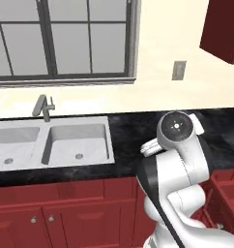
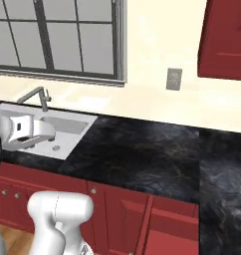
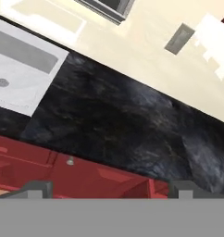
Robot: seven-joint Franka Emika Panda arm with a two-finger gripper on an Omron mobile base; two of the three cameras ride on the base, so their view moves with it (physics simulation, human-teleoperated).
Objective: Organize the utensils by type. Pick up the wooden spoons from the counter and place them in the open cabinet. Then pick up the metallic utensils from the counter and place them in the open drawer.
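The black marbled counter runs right of the sink, and its visible stretch is bare. The wooden spoons and the metallic utensils are out of view. My gripper hovers above the counter's front edge, open, with nothing between its dark fingertips. The red wall cabinet hangs at the upper right, and I cannot see its inside. The open drawer juts out under the counter at the lower right, beside my arm.
A double steel sink with a faucet lies to the left under a window. A grey wall outlet sits above the counter. Red floor cabinets line the front.
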